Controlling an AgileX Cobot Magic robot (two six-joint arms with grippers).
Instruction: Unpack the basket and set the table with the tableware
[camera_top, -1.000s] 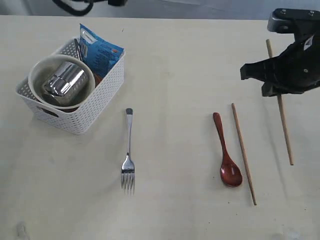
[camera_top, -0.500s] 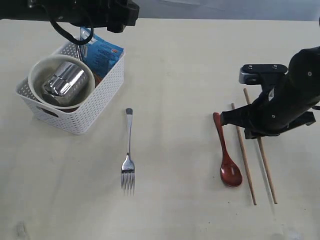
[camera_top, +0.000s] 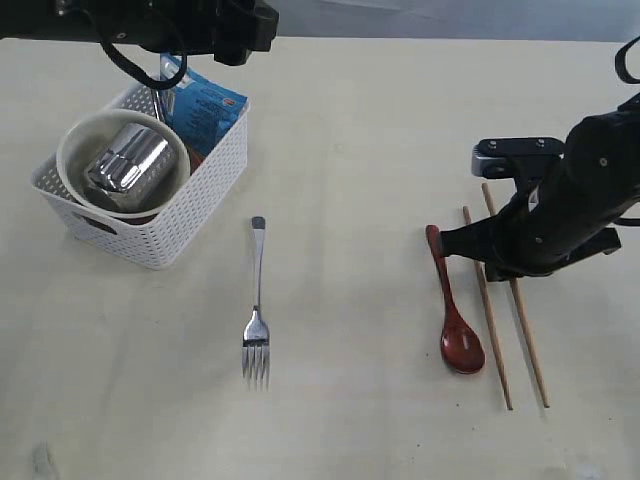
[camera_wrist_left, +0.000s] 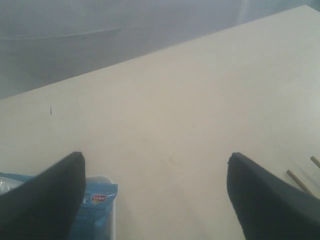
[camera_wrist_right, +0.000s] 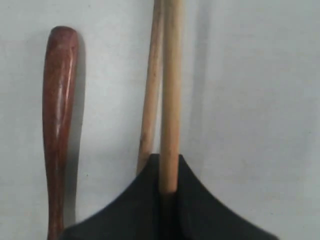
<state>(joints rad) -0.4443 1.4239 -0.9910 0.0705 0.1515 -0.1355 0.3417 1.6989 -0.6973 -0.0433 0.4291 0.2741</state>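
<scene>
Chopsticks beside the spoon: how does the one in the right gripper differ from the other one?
The held chopstick is clamped in the shut right gripper; the loose chopstick lies free on the table. The loose chopstick is next to the red spoon; the held chopstick is beyond it. Both are thin wooden sticks, nearly parallel.

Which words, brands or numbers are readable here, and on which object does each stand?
None is readable.
The blue snack packet in the basket carries pale print and a small red logo, both too blurred to read.
No other text shows.
</scene>
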